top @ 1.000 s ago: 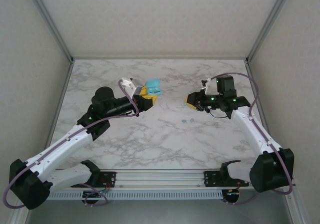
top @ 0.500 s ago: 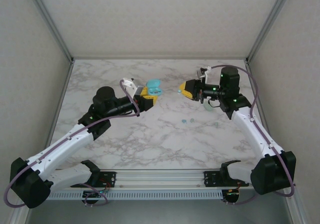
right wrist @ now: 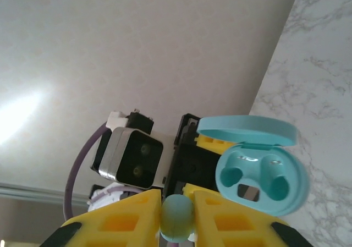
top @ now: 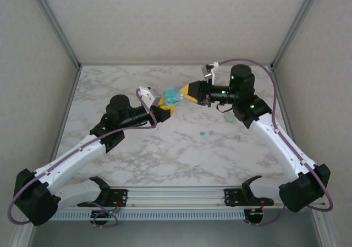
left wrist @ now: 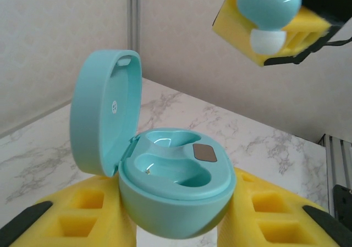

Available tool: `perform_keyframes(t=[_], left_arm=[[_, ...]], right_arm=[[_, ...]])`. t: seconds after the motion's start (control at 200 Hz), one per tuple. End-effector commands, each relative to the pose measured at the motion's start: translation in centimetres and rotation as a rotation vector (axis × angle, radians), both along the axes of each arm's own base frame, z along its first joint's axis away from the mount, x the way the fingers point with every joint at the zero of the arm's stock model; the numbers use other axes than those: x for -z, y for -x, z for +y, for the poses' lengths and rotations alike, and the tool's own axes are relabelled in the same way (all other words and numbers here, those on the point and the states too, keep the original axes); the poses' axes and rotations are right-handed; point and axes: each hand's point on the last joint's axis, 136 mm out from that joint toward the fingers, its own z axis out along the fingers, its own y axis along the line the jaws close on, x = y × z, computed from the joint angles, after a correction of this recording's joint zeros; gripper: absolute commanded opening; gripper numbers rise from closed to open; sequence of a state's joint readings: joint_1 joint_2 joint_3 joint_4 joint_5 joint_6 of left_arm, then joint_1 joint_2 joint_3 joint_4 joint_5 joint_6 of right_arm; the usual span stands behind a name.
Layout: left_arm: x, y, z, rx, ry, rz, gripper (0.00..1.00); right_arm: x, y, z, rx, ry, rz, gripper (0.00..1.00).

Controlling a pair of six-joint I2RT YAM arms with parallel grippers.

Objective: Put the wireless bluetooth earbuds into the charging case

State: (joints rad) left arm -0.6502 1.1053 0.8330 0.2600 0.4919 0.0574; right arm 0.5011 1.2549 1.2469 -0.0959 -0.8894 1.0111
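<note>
**A:** Where is the charging case [top: 172, 97]?

**B:** It is pinched at its base in the left claw [top: 164, 107], lid swung up, at about 11 o'clock from the bench's middle. That claw's yellow fingers [left wrist: 82, 217] sit tight against both sides of the lower shell.

**A:** And the bud?

**B:** One earbud [right wrist: 176, 220] is squeezed in the right claw [right wrist: 176, 202], whose fingers stand narrow around it. From above, that claw is at 2 o'clock from the case, near it but apart. From the left wrist the bud hangs at 1 o'clock over the open case, white tip [left wrist: 268, 40] down.

**A:** What is hard to read?

**B:** From above, the held bud is too small to pick out. Two loose earbuds [top: 206, 132] lie on the bench at 5 o'clock from the case and are mere specks. I cannot tell what the small pale-green piece [top: 228, 117] beside the right arm is. The left wrist picture cuts off the right claw at the top and the case's underside at the bottom.

**A:** What about the surface and the room?

**B:** The bench [top: 165, 153] is white marble with grey veins. The walls are pale and textured, metal posts [top: 55, 24] stand at the far corners, and a rail [top: 176, 195] runs along the near edge.

**A:** How do the views differ?

**B:** The right wrist looks straight into the case's two wells and shows the left arm's camera box [right wrist: 135, 162]. The left wrist shows the lid [left wrist: 104, 120] from inside and a grey square patch [left wrist: 204, 153].
</note>
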Motion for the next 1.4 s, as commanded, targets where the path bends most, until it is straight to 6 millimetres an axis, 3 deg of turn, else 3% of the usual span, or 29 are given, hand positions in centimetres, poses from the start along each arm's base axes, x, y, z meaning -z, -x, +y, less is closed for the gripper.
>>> perform_keyframes(t=[0.0, 0.355, 1.036, 1.216, 1.392], left_arm=[[-0.9, -0.1, -0.1, 0.01, 0.019, -0.061, 0.26], [-0.7, 0.2, -0.2, 0.028, 0.008, -0.078, 0.26], [-1.4, 0.2, -0.2, 0.024, 0.026, -0.072, 0.26], [-1.8, 0.3, -0.1, 0.025, 0.036, -0.076, 0.26], [-1.8, 0.4, -0.2, 0.034, 0.034, -0.073, 0.26]], right_arm=[[0.1, -0.4, 1.0, 0.021, 0.044, -0.07, 0.22], [1.5, -0.3, 3.3, 0.014, 0.107, -0.119, 0.22], [2.5, 0.0, 4.1, 0.005, 0.121, -0.101, 0.22], [3.3, -0.4, 4.0, 0.033, 0.148, -0.093, 0.22], [2.9, -0.9, 4.1, 0.056, 0.13, -0.103, 0.22]])
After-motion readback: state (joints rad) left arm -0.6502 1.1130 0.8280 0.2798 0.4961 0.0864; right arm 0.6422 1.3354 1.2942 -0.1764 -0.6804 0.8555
